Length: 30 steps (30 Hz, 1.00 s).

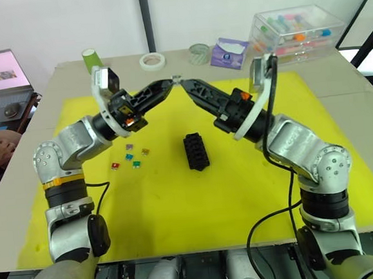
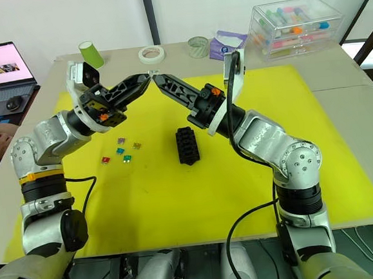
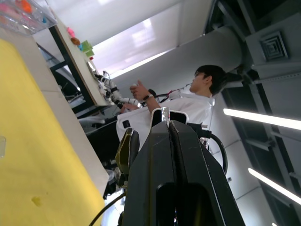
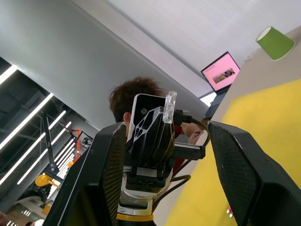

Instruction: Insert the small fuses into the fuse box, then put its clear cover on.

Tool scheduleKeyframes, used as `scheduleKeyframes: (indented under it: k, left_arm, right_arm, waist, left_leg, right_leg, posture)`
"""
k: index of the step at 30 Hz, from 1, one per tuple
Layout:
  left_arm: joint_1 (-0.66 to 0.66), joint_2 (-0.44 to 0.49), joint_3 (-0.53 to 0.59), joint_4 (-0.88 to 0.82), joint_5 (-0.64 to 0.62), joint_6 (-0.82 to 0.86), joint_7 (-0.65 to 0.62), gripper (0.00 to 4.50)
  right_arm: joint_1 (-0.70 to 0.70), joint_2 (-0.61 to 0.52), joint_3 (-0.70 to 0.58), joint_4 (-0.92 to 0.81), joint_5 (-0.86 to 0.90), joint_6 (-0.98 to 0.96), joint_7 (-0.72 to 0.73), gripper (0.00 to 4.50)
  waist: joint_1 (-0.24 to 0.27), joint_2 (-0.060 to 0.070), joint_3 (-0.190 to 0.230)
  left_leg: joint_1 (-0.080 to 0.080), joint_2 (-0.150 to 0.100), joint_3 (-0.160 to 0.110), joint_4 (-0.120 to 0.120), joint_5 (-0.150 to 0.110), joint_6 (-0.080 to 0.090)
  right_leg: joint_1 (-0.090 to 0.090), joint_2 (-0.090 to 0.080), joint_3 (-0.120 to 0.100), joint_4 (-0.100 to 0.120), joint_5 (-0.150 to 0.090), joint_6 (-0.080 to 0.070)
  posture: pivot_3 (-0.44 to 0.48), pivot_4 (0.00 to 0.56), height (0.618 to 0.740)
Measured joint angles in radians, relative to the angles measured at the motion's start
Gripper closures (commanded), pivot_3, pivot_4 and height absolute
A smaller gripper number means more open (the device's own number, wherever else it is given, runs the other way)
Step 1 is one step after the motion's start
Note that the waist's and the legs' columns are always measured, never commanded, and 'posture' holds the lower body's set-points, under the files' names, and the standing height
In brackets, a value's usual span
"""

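Your two arms are raised above the yellow mat (image 1: 179, 205) on the bench, tips meeting in mid-air. The left gripper (image 1: 171, 82) has its black fingers closed on a small transparent fuse; your right wrist view shows that clear piece pinched at the left tip, a detail the head views barely resolve. The right gripper (image 1: 183, 85) points at it with its fingers (image 4: 244, 169) about half open. The black ridged plastic fuse box (image 1: 196, 151) lies on the mat between the arms, well below the tips. The tiny coloured blade fuses (image 1: 130, 157) sit loose on the mat near the box, on your left. Your left wrist view shows a person in a white shirt (image 3: 188, 106) beyond the bench.
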Motion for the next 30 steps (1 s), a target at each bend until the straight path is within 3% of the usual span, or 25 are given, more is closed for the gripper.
scheduleKeyframes:
  k: [16,19,25,26,30]
  left_arm:
    - [0.001,0.036,-0.029,-0.003,0.0,0.006,-0.025,4.5]
    - [0.001,0.036,-0.029,-0.003,0.0,0.005,-0.027,4.5]
    - [0.001,0.037,-0.029,-0.003,0.0,0.005,-0.03,4.5]
    - [0.001,0.038,-0.029,-0.003,-0.001,0.005,-0.032,4.5]
    - [0.001,0.04,-0.029,-0.003,-0.001,0.004,-0.033,4.5]
  right_arm:
    - [-0.007,0.013,0.006,0.007,-0.027,-0.004,0.014,1.66]
    - [-0.007,0.014,0.012,0.007,-0.031,-0.003,0.021,2.16]
    - [-0.007,0.014,0.021,0.007,-0.041,-0.003,0.027,4.26]
    - [-0.007,0.014,0.021,0.008,-0.043,-0.003,0.028,4.44]
    - [-0.007,0.019,0.021,0.01,-0.045,-0.004,0.029,4.44]
  waist:
    - [0.0,0.0,0.0]
    - [0.0,0.0,0.0]
    - [0.0,0.0,0.0]
    - [0.0,0.0,0.0]
    - [0.0,0.0,0.0]
  left_leg:
    - [0.0,0.0,0.0,0.0,0.0,0.0]
    - [0.0,0.0,0.0,0.0,0.0,0.0]
    - [0.0,0.0,0.0,0.0,0.0,0.0]
    - [0.0,0.0,0.0,0.0,0.0,0.0]
    - [0.0,0.0,0.0,0.0,0.0,0.0]
  right_leg:
    - [0.0,0.0,0.0,0.0,0.0,0.0]
    - [0.0,0.0,0.0,0.0,0.0,0.0]
    - [0.0,0.0,0.0,0.0,0.0,0.0]
    - [0.0,0.0,0.0,0.0,0.0,0.0]
    - [0.0,0.0,0.0,0.0,0.0,0.0]
  posture:
    - [0.0,0.15,0.74]
    - [0.0,0.15,0.74]
    - [0.0,0.15,0.74]
    - [0.0,0.15,0.74]
    - [0.0,0.15,0.74]
